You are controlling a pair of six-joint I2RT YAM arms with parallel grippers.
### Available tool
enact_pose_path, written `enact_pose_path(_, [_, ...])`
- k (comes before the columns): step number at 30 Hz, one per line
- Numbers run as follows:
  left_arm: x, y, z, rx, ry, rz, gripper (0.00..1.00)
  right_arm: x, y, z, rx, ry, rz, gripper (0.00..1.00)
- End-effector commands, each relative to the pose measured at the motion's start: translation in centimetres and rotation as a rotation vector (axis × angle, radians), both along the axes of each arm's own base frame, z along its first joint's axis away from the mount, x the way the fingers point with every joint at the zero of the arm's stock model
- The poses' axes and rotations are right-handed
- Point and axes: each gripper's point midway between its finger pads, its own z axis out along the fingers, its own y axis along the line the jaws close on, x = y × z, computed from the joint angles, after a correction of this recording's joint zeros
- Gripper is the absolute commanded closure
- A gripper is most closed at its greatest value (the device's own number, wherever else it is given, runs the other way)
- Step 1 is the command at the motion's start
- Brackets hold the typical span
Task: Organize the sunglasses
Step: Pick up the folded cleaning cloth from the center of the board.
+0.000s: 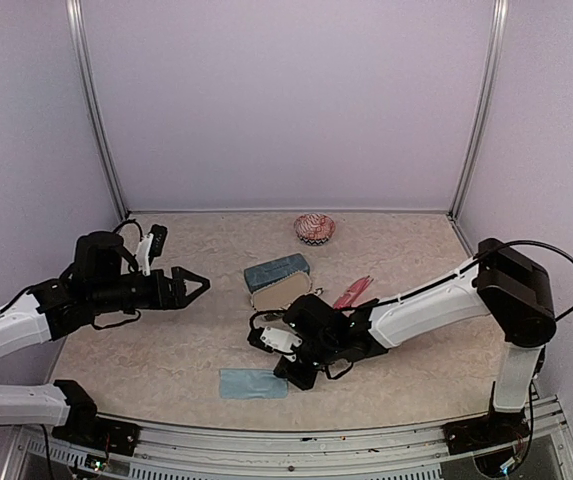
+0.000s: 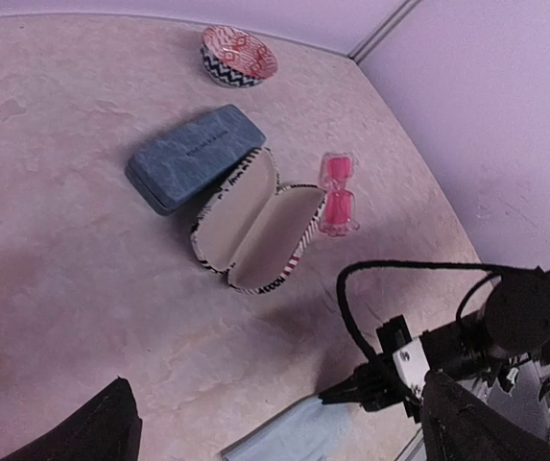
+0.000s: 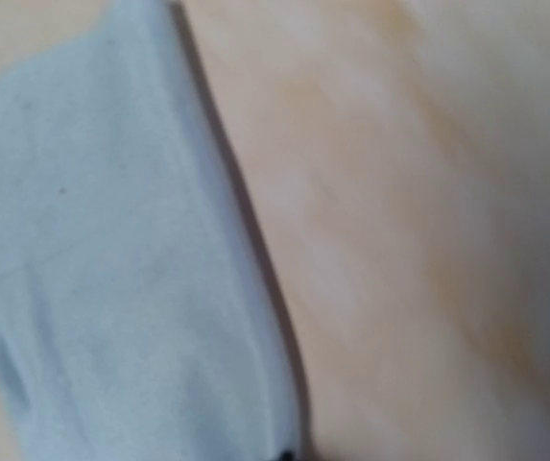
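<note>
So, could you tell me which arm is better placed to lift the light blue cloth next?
Right, probably: the right pincer is shut at the edge of the light blue cloth, while the left pincer hovers open, well apart from it.

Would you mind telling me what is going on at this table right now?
The right end effector is shut, down at the edge of a light blue cloth near the front of the table; whether it pinches the cloth is unclear. The left end effector hangs open above the table's left side, holding nothing. The pink sunglasses lie untouched beside an open striped case, with a closed blue case just beyond it.
</note>
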Motion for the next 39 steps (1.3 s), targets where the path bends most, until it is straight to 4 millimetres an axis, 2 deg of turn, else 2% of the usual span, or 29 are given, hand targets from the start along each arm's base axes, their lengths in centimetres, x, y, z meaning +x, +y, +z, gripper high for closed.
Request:
enact_pose_path(1, [-1.4, -3.3, 0.3, -0.069, -0.037, -0.102, 0.01, -0.5, -4.6, -0.9, -0.1, 0.056, -0.027, 1.0])
enact_pose_path(4, [-2.7, -5.2, -1.1, -0.072, -0.024, -0.177, 0.02, -0.5, -6.2, -1.0, -0.114, 0.085, -0.039, 1.0])
enact_pose_path(8, [-4.7, -8.0, -3.9, -0.023, 0.014, -0.298, 0.05, -0.6, -7.1, -0.8, -0.103, 0.117, -0.035, 1.0])
enact_pose_path(12, [-6.0, -10.3, -6.9, 0.1, 0.044, -0.379, 0.11, -0.9, -7.6, -1.0, -0.104, 0.14, -0.03, 1.0])
enact_pose_path(14, [-6.1, -10.8, -8.4, 0.158, 0.057, -0.4, 0.19, -1.0, -7.6, -1.0, -0.097, 0.146, -0.026, 1.0])
enact_pose_path(19, [-5.6, -11.7, -11.2, 0.264, 0.065, -0.429, 0.3, -1.3, -7.6, -1.1, -0.076, 0.159, -0.02, 1.0])
enact_pose_path(25, [-5.6, -12.3, -13.7, 0.353, 0.063, -0.48, 0.33, -1.4, -7.6, -0.9, -0.049, 0.163, -0.016, 1.0])
enact_pose_path(30, [-5.6, -12.8, -14.8, 0.381, 0.064, -0.518, 0.4, -1.4, -7.6, -1.1, -0.046, 0.166, -0.013, 1.0])
enact_pose_path(39, [-5.4, -13.2, -16.7, 0.435, 0.075, -0.562, 0.44, -1.2, -7.4, -1.0, -0.039, 0.156, -0.012, 1.0])
